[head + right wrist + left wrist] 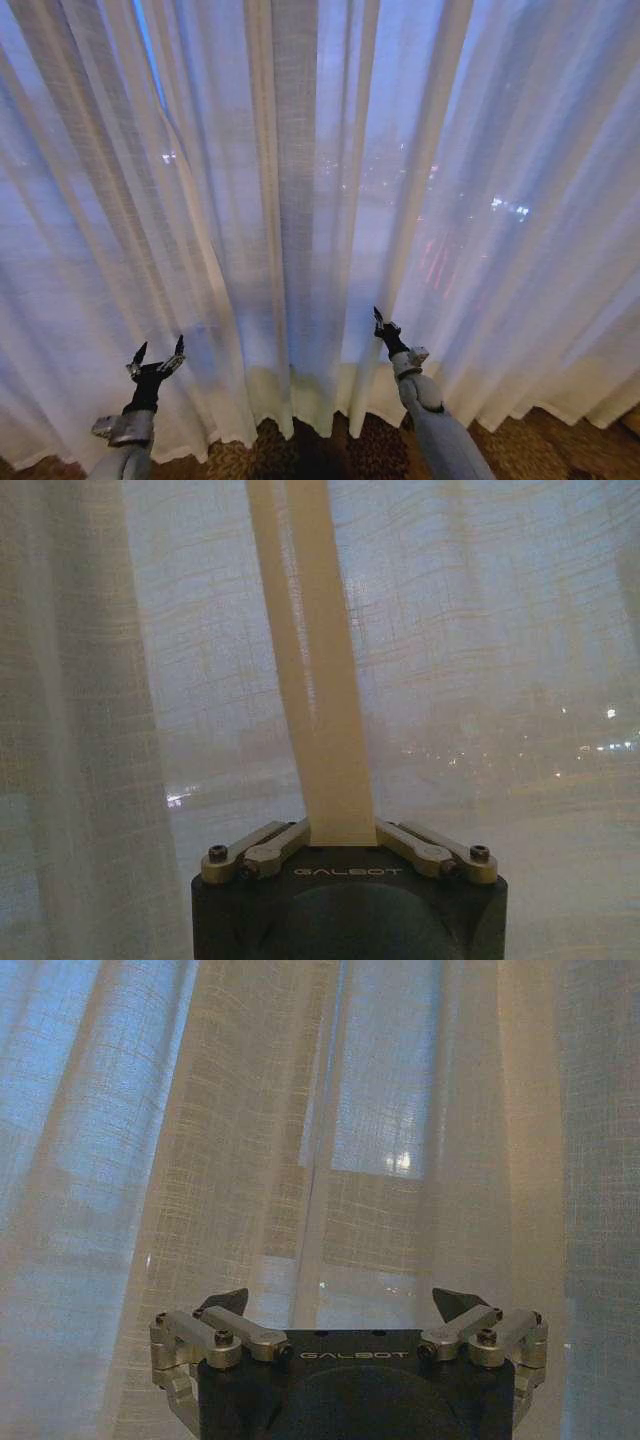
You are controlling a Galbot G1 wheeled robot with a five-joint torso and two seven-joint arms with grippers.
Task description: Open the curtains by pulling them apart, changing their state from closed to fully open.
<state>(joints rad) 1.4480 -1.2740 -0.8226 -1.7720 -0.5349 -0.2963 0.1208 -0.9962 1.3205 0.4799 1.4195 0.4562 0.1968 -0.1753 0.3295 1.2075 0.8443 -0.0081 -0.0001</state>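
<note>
The sheer white pleated curtains (300,180) hang closed across the whole head view, their hems reaching the floor. Low on the right of the middle, my right gripper (380,322) is shut on a thin strip of the curtains (320,680), and in the right wrist view that strip runs straight down between the closed-in fingers of the right gripper (340,835). My left gripper (160,350) stands open at the lower left, just before the fabric. In the left wrist view, the left gripper (345,1305) has its fingertips (232,1301) spread wide with the curtains (330,1110) beyond them, nothing held.
A dark patterned carpet (330,450) shows below the curtain hems. Through the fabric, window glass with distant city lights (510,208) glows on the right.
</note>
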